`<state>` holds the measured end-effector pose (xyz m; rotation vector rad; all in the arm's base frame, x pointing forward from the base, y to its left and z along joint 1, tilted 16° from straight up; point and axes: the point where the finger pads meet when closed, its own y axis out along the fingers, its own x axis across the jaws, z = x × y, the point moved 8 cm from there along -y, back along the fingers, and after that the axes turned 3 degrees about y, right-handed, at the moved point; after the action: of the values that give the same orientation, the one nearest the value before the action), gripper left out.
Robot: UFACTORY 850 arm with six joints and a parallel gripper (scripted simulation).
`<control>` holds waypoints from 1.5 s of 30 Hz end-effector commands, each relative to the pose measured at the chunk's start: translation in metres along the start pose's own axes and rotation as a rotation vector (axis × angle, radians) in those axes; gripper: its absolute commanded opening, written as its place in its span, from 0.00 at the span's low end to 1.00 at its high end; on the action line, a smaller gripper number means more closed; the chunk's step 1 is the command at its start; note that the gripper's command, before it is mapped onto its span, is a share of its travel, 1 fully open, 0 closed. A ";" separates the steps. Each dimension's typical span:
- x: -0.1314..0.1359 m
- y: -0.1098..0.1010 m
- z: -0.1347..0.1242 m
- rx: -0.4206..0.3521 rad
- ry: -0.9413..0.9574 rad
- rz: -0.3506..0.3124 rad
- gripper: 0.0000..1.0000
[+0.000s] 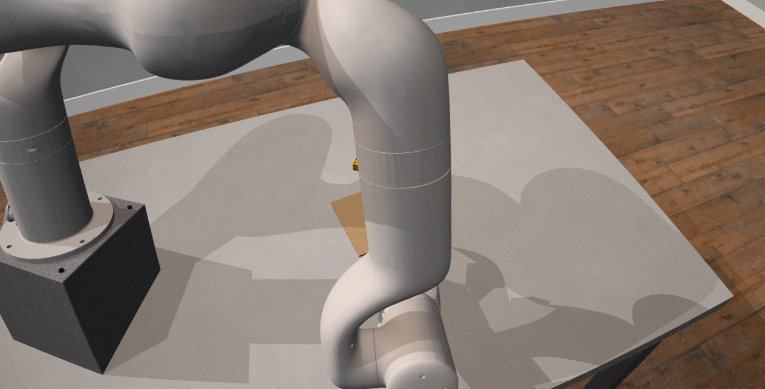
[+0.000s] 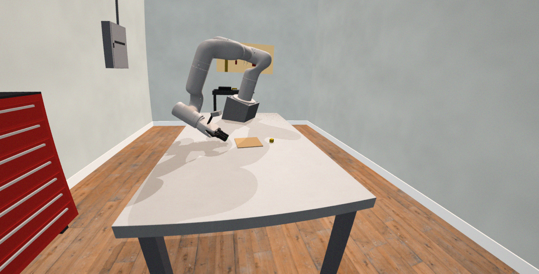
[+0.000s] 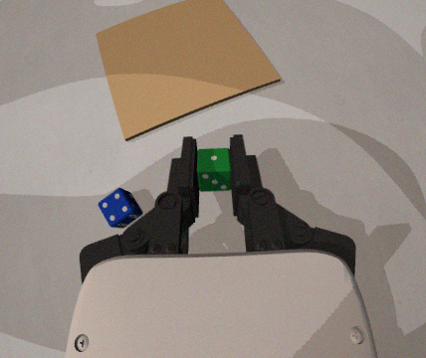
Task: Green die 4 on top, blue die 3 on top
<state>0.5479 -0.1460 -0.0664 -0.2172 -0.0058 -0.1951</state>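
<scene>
We find the pincer (image 2: 226,137) (image 3: 213,153) clamped on the green die (image 3: 214,170), beside the mat (image 1: 350,220) (image 2: 248,142) (image 3: 183,65). The blue die (image 3: 119,208) lies off the mat, four up; the yellow die (image 1: 355,164) (image 2: 271,140) is also off. Turning looks underway; both placements remain. Beyond pips, we can read no brand, label or writing.

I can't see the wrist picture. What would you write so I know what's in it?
A black gripper holds a green die between its fingers, one-dot and three-dot faces showing. A blue die with four dots on top sits on the table to the left, and a tan mat lies beyond.
</scene>
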 end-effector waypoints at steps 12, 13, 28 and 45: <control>0.001 -0.001 0.001 0.000 -0.002 -0.001 0.15; 0.001 -0.001 0.001 0.000 -0.002 -0.001 0.15; 0.001 0.000 0.000 0.000 -0.002 -0.001 0.15; 0.001 0.004 -0.009 0.000 -0.002 -0.001 0.15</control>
<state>0.5489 -0.1438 -0.0748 -0.2173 -0.0056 -0.1951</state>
